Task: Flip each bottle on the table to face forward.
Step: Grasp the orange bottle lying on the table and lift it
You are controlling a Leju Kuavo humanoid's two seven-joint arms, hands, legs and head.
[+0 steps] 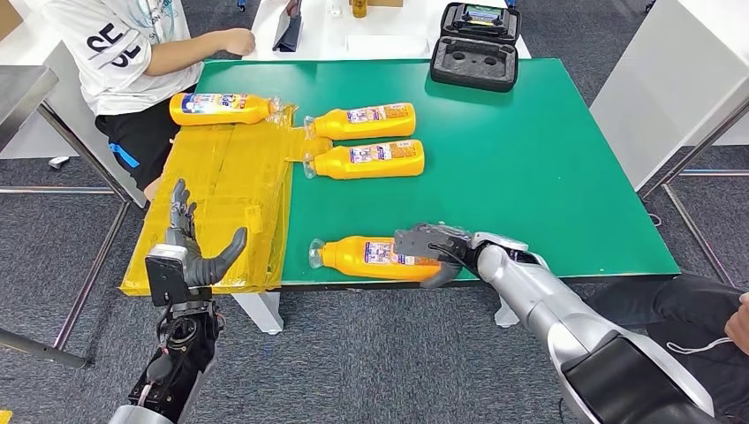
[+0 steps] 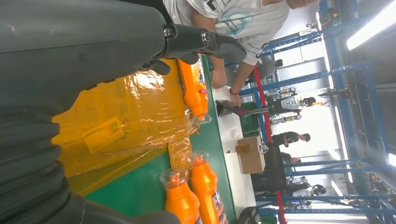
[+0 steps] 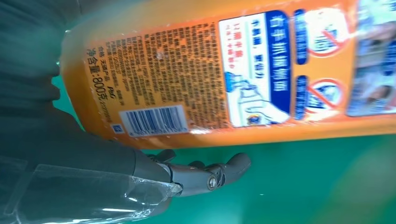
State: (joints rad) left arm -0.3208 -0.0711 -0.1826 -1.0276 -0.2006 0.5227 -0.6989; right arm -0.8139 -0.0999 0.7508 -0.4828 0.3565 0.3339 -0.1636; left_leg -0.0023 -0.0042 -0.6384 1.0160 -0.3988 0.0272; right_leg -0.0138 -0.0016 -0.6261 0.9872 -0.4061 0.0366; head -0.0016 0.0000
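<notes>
Head camera looks steeply down across the green table [image 1: 530, 159]; left wrist camera, turned sideways, looks along that table's yellow-wrapped edge; right wrist camera sits close over the nearest orange bottle [image 3: 224, 70].

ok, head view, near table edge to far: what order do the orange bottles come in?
Bottle under the right hand → lower bottle of the pair → upper bottle of the pair → bottle on the yellow plastic sheet, farthest and close to the seated person.
</notes>
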